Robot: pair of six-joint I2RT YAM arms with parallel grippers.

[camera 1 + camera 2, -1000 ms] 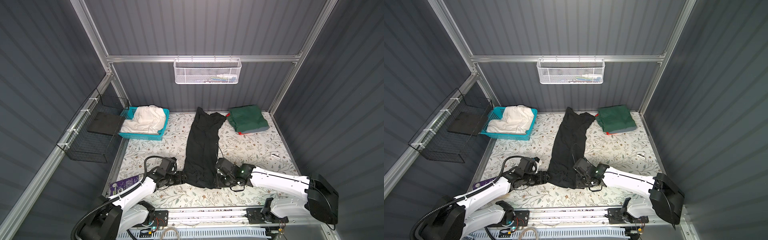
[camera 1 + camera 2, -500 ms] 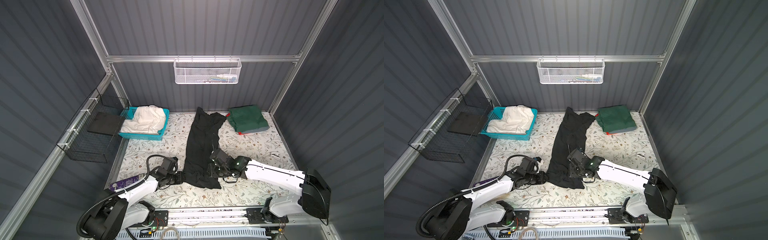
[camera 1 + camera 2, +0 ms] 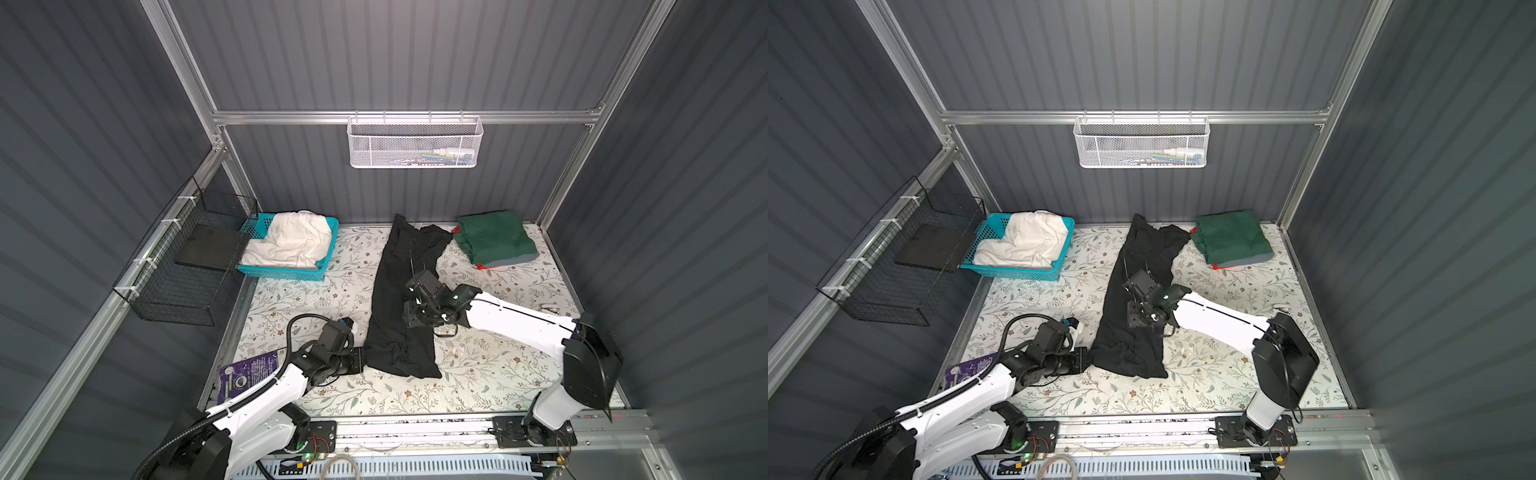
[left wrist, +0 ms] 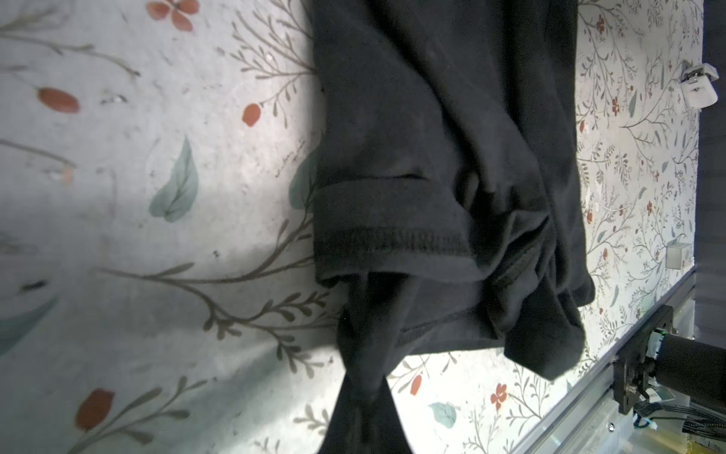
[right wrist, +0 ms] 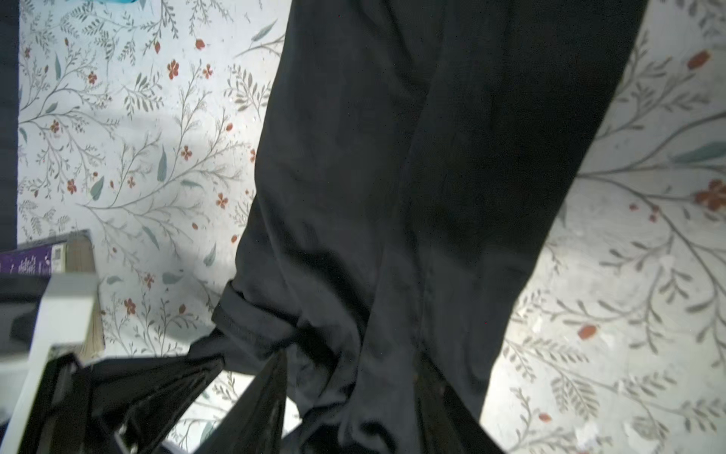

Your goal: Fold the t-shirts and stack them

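Black cloth runs long down the middle of the tabletop point(image 3: 498, 365): your black t-shirt point(image 3: 390, 299) lies in a narrow strip from the back edge toward the front, bunched at its near end. Your left gripper point(image 3: 360, 360) is clamped tight on that near left corner. Your right gripper point(image 3: 409, 320) sits over the strip's right edge about halfway along, jaws apart, cloth showing between the fingers point(image 5: 259, 401). Back right corner: the dark green t-shirt point(image 3: 494, 241) lies folded on a grey t-shirt point(image 3: 513, 259), with a sliver of red t-shirt point(image 3: 479, 266) peeking out. Back left corner: the cream-white t-shirt point(image 3: 291, 241) is heaped in the turquoise basket point(image 3: 282, 272).
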